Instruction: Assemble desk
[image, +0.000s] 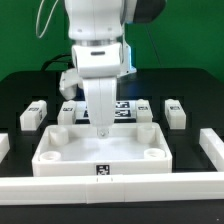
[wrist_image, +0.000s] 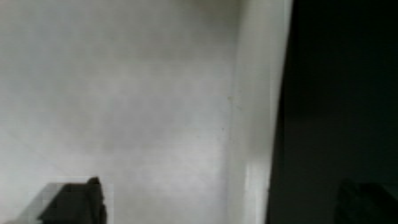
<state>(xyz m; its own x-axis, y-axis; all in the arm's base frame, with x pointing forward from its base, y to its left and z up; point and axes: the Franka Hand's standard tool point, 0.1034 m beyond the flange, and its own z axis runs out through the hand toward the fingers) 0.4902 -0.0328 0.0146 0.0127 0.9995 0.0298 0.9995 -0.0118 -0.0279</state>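
The white rimmed tabletop (image: 100, 150) lies in the middle of the table with its round corner sockets up. My gripper (image: 103, 124) hangs straight down at its far rim. In the wrist view the tabletop's white surface (wrist_image: 125, 100) fills most of the frame, and its rim (wrist_image: 258, 100) runs along the dark table. My gripper (wrist_image: 217, 205) is open, with one fingertip (wrist_image: 71, 202) over the white surface and the other over the dark side, so the rim lies between them. Nothing is held. Two tagged white legs (image: 32, 115) (image: 68, 109) lie behind the tabletop toward the exterior view's left, and two more (image: 143, 108) (image: 176, 112) toward its right.
Long white border bars run along the front (image: 110, 186), the exterior view's left (image: 4, 146) and its right (image: 212, 146). A flat tagged piece (image: 122, 106), probably the marker board, shows just behind my gripper. A green wall stands at the back.
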